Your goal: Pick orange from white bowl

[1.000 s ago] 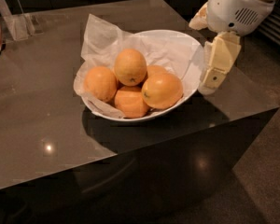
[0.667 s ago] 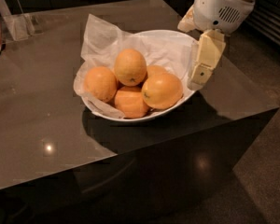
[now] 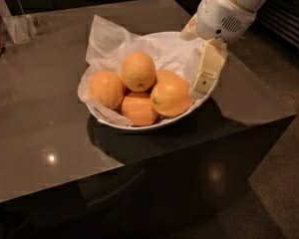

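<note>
The orange (image 3: 138,71) I'm after sits on top of the pile in the white bowl (image 3: 133,127), pale and slightly egg-shaped, with its dark stem dot facing the camera. Under and around it lie a deeper-orange fruit (image 3: 107,88) to the left, another (image 3: 137,109) at the front, and a wider oval one (image 3: 172,96) to the right, all touching. A further fruit (image 3: 165,75) peeks out behind. Crumpled white paper (image 3: 107,36) lines the bowl and rises at its back left.

My claw (image 3: 200,86) hangs over the bowl's right rim, just beside the oval fruit and apart from the orange. It is spread wide open.

The bowl rests on the dark glossy worktop (image 3: 40,118), near its right front corner. A clear container (image 3: 20,28) stands far back left.
</note>
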You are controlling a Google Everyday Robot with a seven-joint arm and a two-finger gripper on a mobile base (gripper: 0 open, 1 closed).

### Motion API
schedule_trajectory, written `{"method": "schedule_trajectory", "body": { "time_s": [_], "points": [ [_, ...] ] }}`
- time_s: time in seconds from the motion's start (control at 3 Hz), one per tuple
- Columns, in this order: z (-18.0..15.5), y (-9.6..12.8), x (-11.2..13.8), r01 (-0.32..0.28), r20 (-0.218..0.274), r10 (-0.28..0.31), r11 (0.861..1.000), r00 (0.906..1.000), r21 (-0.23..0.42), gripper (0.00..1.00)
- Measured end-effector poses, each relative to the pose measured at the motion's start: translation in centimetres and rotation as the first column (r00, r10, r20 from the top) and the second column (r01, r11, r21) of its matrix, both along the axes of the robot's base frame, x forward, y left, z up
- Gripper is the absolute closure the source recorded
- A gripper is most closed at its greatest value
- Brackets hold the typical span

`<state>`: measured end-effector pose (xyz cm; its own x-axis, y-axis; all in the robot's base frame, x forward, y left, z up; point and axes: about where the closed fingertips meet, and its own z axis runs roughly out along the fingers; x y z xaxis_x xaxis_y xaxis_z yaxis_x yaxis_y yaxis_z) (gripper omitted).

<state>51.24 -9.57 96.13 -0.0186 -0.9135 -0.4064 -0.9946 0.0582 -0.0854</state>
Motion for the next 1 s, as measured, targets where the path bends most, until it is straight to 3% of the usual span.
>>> {"method": "schedule_trajectory", "body": {
  "time_s": [0.33, 1.0],
  "points": [
    [-2.9, 3.1, 0.9, -0.051, -0.075, 0.054, 0.998, 0.9957, 0.038, 0.00],
    [-3.7, 9.2, 2.0, -0.129, -0.082, 0.131, 0.991, 0.9879, 0.038, 0.00]
  ]
}}
